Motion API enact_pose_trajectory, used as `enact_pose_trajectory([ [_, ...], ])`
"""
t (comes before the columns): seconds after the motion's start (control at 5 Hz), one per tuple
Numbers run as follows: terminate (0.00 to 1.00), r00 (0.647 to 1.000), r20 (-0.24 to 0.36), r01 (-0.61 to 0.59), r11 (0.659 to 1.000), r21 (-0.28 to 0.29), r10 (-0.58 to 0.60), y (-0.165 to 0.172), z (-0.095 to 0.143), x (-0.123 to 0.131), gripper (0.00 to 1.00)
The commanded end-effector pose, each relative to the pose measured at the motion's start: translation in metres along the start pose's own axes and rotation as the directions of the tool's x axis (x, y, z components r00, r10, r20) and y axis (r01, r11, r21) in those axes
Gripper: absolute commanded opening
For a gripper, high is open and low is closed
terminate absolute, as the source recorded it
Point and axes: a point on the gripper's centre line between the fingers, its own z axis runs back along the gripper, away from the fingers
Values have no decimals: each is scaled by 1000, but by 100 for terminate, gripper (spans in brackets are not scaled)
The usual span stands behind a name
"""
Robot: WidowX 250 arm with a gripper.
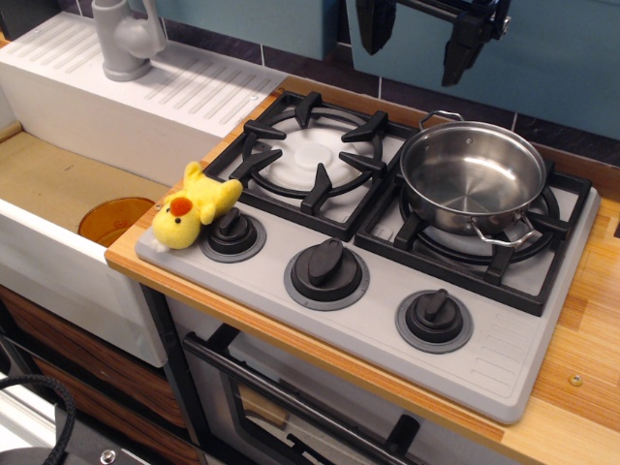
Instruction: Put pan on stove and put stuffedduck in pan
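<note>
The shiny round stainless-steel pan [473,175] is already seated on the right burner of the grey toy stove [523,339]. The small yellow plush stuffedduck [194,206], lying at the stove's left edge beside a knob, must be fetched next. Above, the black gripper [418,39] hangs with fingers wide and empty.

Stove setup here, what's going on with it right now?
Nothing is being held at the moment. The gripper hangs open and empty above the back of the stove. The pan already sits on the right burner, empty. The stuffedduck lies at the stove's front left corner, next to the left knob. So the pan step looks done, and the duck has not yet gone into the pan.
</note>
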Motion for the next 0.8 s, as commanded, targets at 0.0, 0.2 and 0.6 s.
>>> enact_pose_trajectory([
  [0.0, 0, 1000, 0, 0, 1000, 0, 0, 0, 0, 0, 100],
  [0.2, 0, 999, 37, 0, 1000, -22, 0, -6, -23, 0, 100],
  [0.6, 0, 995, 101, 4, 998, -60, 2, -17, -59, -1, 100],
])
